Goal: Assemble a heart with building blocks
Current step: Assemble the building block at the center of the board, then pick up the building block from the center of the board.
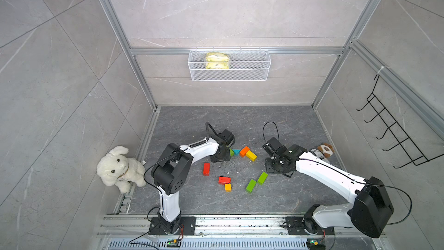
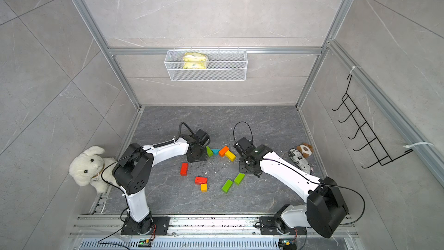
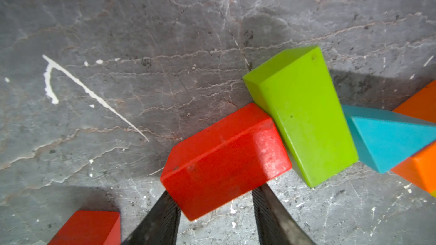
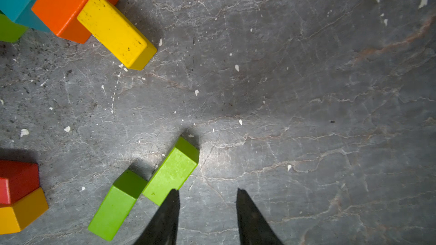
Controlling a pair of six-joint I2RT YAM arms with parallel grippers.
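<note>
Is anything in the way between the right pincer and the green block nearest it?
No, nothing visible. The right pincer hangs open over bare tabletop, one fingertip at the edge of the nearest green block.

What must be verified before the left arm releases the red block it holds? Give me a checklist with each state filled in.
1. Red block gripped by left end effector: ok.
2. Red block touching green block: ok, end face along its side.
3. Green block against teal triangle: ok.
4. Red block flat on the floor: cannot tell.
5. Right end effector open and empty: ok.
6. Outline closed: not ok; the cube lies well apart from the chain.
</note>
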